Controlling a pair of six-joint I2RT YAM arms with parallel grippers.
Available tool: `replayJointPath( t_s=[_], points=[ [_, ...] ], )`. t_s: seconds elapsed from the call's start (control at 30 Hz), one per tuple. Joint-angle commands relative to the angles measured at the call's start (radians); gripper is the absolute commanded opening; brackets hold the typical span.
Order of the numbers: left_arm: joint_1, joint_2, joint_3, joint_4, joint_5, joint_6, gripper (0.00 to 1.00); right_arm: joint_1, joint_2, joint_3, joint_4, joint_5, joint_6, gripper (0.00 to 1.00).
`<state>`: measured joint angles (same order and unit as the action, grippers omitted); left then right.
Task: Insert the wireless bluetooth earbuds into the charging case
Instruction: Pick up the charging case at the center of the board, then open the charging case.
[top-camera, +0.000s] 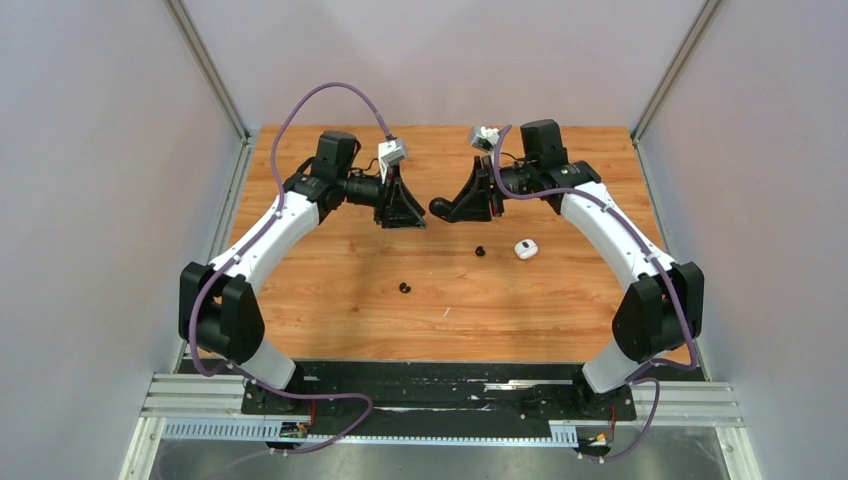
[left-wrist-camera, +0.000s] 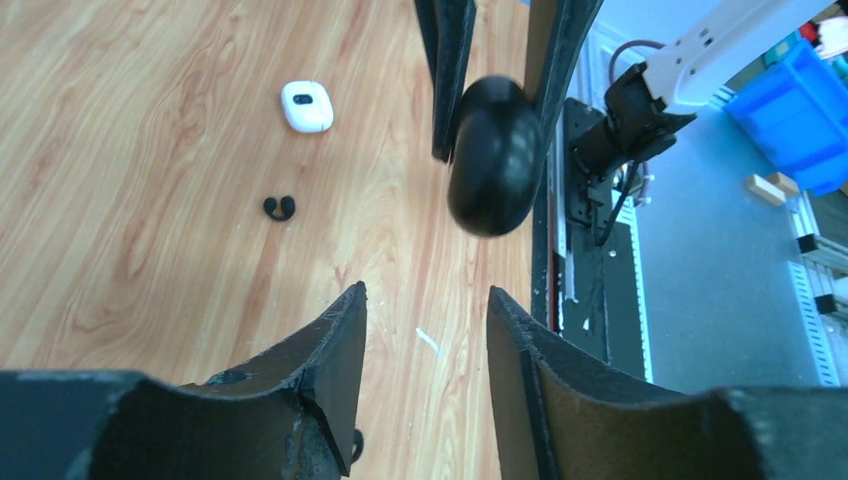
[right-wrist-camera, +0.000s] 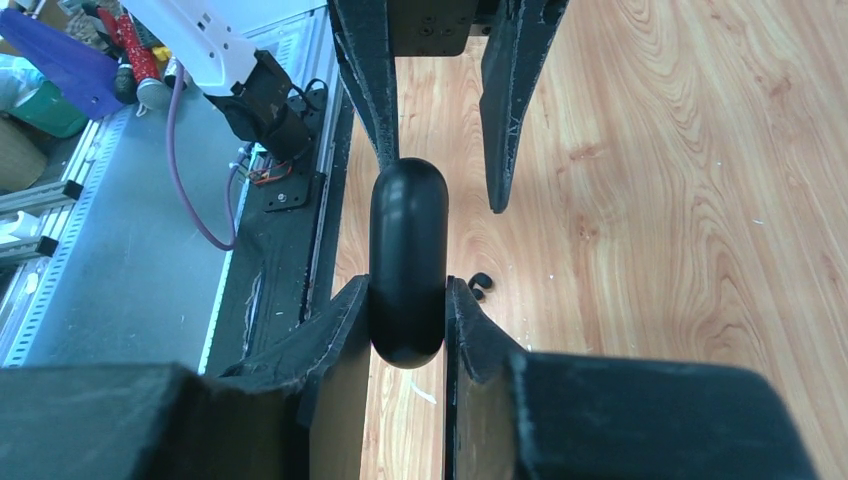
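Near table (top-camera: 340, 320) – lay open, except two black earbuds (top-camera: 404, 288) and a white case (top-camera: 526, 249). Above – a black case (top-camera: 440, 207) blocked the gap between left gripper (left-wrist-camera: 425, 300) and right gripper (right-wrist-camera: 407, 290).

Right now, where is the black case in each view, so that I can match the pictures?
Top external: black case centre, in the right pincer.
Left wrist: black case upper middle, ahead of the open left pincer.
Right wrist: black case centre, clamped.
Shared landmark: white fleck on the wooden table.

Wooden table (top-camera: 330, 300), white case (top-camera: 526, 249), two black earbuds (top-camera: 405, 288)
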<state>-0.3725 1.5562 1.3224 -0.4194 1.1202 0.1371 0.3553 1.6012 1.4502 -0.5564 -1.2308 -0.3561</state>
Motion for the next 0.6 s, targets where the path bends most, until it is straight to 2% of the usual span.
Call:
replayJointPath(
  t_s=[0.0,0.27,0.57],
  points=[
    [-0.006,-0.009,0.011,0.135,0.087,-0.093,0.55,0.006,0.01,0.032,0.063,-0.061,0.036,0.0],
    [-0.006,0.015,0.001,0.32,0.132,-0.274,0.57,0.007,0.027,0.031,0.117,-0.051,0.091,0.0],
    [-0.008,0.046,0.012,0.359,0.153,-0.324,0.49,0.007,0.035,0.025,0.168,-0.026,0.139,0.0]
  ],
)
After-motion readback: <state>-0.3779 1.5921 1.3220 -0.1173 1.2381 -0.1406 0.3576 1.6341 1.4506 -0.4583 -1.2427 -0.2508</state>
